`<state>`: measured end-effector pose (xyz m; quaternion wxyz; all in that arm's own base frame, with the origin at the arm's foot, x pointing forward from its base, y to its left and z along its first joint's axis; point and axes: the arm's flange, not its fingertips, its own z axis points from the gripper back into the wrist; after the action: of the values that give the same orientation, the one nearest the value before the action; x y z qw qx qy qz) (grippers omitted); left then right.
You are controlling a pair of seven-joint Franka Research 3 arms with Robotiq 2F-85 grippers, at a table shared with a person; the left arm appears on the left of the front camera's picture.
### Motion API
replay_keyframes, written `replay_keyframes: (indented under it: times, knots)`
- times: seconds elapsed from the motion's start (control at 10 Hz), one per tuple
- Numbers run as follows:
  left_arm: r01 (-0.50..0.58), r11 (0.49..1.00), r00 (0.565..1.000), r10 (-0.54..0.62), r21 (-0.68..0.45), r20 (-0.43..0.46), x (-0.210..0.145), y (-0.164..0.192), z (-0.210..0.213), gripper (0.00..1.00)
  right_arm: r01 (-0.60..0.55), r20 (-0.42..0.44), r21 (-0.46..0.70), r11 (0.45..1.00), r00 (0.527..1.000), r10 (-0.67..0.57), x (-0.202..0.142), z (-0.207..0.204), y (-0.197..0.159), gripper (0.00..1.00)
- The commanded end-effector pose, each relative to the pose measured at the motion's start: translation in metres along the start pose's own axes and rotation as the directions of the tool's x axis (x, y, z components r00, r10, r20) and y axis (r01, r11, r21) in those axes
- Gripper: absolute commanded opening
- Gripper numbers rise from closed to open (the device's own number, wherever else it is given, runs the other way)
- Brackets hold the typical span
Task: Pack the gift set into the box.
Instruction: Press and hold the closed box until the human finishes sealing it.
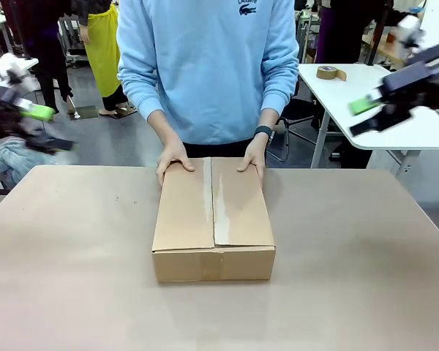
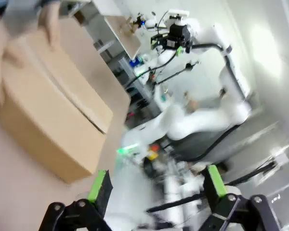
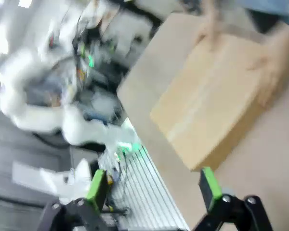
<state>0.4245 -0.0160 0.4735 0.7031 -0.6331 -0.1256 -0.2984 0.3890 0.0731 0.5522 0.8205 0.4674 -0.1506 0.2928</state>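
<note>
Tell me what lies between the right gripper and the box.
Nothing but bare table, in the front view; the right gripper hangs raised, off to the side of the box.

- Rectangular brown corrugated-cardboard box [image 1: 212, 219]: matt, dry paper surface.
- Pale tape strip [image 1: 218, 212] along box centre seam: smoother than cardboard, patchy, faint sheen noted.
- Beige table top [image 1: 73, 256]: smooth, matt, few small specks seen.
- Person's light-blue sweatshirt [image 1: 205, 66]: soft matt cloth, ribbed cuffs.
- Brown tape roll [image 1: 329, 72]: slight gloss; set on white smooth-topped side table [image 1: 366, 102].
- Left gripper [image 2: 156, 183], right gripper [image 3: 152, 185]: black hard finger bodies, bright green pads [image 2: 97, 186]; finer finish lost to blur.
</note>
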Motion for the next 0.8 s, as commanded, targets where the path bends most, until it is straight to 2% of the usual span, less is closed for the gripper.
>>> replay_keyframes:
  times: [0.0, 0.1, 0.2, 0.3, 0.4, 0.5, 0.6, 0.7]
  knots:
    - [0.619, 0.785, 0.785, -0.618, 0.002, -0.043, -0.021, 0.011, -0.068, 1.0, -0.708, 0.089, 0.087, 0.7, 0.706, 0.703, -0.001, -0.048, -0.015, 1.0]
    - [0.715, 0.7, 0.7, -0.715, -0.002, -0.004, -0.028, 0.021, -0.083, 1.0, -0.728, 0.126, 0.035, 0.684, 0.683, 0.72, -0.003, -0.063, -0.021, 1.0]
    - [0.792, 0.609, 0.609, -0.793, 0.042, 0.009, -0.041, 0.029, -0.097, 1.0, -0.706, 0.166, -0.083, 0.703, 0.686, 0.709, -0.004, -0.075, -0.031, 1.0]
    - [0.818, 0.558, 0.565, -0.825, 0.143, -0.015, -0.045, 0.031, -0.097, 1.0, -0.542, 0.06, -0.302, 0.784, 0.81, 0.583, 0.0, -0.072, -0.049, 1.0]
    - [0.462, 0.885, 0.886, -0.46, 0.05, -0.057, -0.019, 0.013, -0.1, 1.0, -0.462, -0.03, -0.045, 0.886, 0.887, 0.461, 0.006, -0.071, -0.002, 1.0]
    - [0.462, 0.885, 0.886, -0.46, 0.05, -0.057, -0.019, 0.013, -0.1, 1.0, -0.462, -0.03, -0.045, 0.886, 0.887, 0.461, 0.006, -0.071, -0.002, 1.0]
    - [0.462, 0.885, 0.886, -0.46, 0.05, -0.057, -0.019, 0.013, -0.1, 1.0, -0.531, -0.004, -0.156, 0.833, 0.843, 0.538, 0.001, -0.069, -0.029, 1.0]
    - [0.552, 0.83, 0.834, -0.55, 0.083, -0.042, -0.032, 0.025, -0.103, 1.0, -0.725, 0.0, -0.152, 0.672, 0.68, 0.733, 0.019, -0.097, -0.032, 1.0]
